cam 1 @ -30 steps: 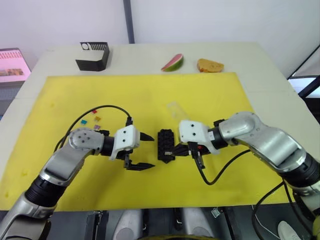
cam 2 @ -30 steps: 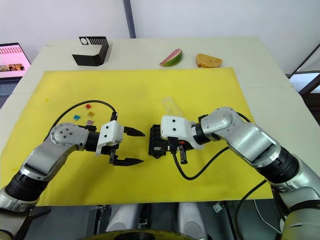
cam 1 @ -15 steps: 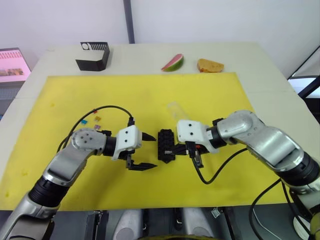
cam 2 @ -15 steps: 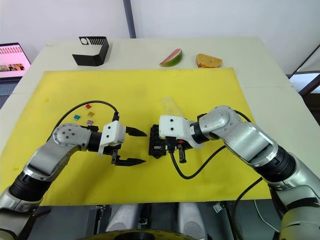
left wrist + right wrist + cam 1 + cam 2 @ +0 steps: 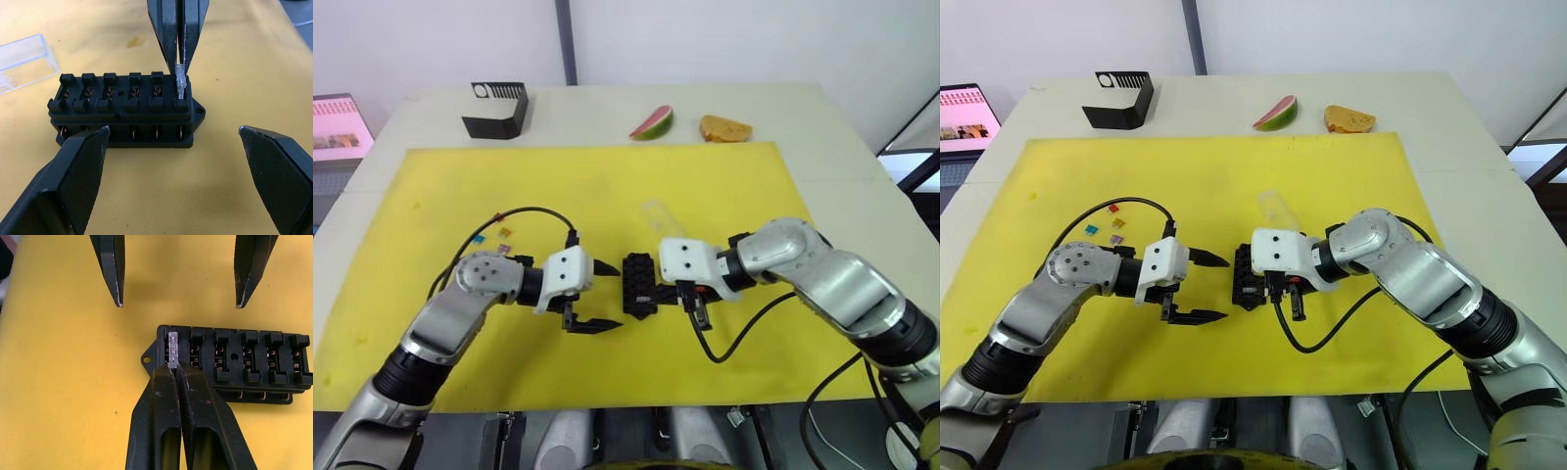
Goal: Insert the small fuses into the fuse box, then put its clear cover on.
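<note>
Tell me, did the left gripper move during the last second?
Yes. The left gripper, open, moved a little toward the fuse box, which stayed put on the yellow mat.

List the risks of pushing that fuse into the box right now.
1. The whitish fuse sits at the end slot of the fuse box, pinched by its top in the right gripper; it may tilt and jam.
2. The left gripper is open and not touching the box, so the box may slide on the yellow mat.
</note>
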You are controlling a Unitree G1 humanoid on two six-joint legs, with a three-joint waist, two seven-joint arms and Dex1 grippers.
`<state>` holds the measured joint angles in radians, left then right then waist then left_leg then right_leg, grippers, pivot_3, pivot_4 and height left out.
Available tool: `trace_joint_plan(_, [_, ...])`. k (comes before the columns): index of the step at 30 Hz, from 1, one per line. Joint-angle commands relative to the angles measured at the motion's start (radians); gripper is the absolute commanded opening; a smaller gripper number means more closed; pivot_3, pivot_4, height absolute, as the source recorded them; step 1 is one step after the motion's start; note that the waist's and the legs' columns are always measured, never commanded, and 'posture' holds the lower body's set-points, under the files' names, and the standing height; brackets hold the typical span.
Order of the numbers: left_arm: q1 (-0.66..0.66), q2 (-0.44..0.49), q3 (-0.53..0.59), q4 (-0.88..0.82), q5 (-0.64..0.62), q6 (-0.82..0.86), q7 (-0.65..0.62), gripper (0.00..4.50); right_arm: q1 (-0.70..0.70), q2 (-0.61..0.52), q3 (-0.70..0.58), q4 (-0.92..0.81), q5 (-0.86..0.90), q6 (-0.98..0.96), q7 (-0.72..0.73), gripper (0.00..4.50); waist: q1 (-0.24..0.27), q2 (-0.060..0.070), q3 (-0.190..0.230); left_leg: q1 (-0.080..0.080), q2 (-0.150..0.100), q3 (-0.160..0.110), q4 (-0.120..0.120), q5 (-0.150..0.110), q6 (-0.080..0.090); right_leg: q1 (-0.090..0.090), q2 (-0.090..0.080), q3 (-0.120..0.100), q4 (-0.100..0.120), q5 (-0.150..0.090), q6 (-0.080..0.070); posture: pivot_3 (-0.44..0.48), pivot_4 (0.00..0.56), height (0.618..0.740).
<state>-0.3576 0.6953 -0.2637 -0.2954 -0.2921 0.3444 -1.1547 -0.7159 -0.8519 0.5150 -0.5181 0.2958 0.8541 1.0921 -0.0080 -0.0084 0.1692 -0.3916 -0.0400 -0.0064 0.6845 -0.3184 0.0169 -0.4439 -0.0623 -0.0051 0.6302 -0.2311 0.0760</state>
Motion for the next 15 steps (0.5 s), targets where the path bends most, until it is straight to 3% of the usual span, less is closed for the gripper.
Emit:
trace_joint_plan(1, [-0.01, -0.006, -0.003, -0.028, -0.006, -0.008, -0.006, 4.45, -0.01, -0.003, 0.01, -0.033, -0.029, -0.024, 0.011, 0.0, 0.0, 0.0, 0.0, 0.0, 0.0, 0.0, 0.0, 0.0, 0.0, 0.0, 0.0, 0.0, 0.0, 0.0, 0.0, 0.0, 0.15, 0.74])
trace_joint_plan(15, [0.001, -0.006, -0.01, -0.025, 0.022, -0.033, -0.005, 4.45, -0.051, 0.004, 0.041, -0.034, -0.073, 0.019, 0.039, 0.0, 0.0, 0.0, 0.0, 0.0, 0.0, 0.0, 0.0, 0.001, -0.001, 0.0, 0.0, 0.0, 0.0, 0.0, 0.0, 0.0, 0.15, 0.74])
